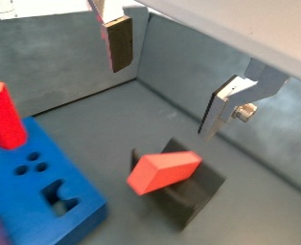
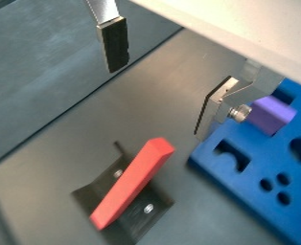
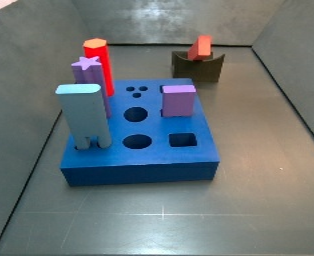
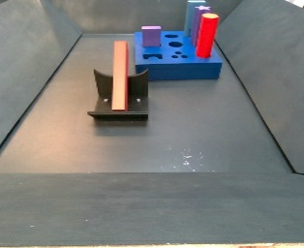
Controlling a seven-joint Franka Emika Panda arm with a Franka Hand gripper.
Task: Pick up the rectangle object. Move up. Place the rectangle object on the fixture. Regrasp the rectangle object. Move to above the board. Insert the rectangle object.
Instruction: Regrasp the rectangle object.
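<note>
Here, gripper [image 1: 166,77] wide open, empty, above rectangle object [image 1: 161,171] on fixture [image 1: 192,199]

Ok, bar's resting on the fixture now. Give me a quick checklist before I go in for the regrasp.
1. Rectangle object lying on the fixture: ok.
2. Gripper open and empty, fingers apart: ok.
3. Gripper above the rectangle object, not touching, in both wrist views: ok.
4. Jaws lined up across the bar's width: cannot tell.
5. Square hole in the board free: ok.
6. Fixture apart from the board: ok.
</note>
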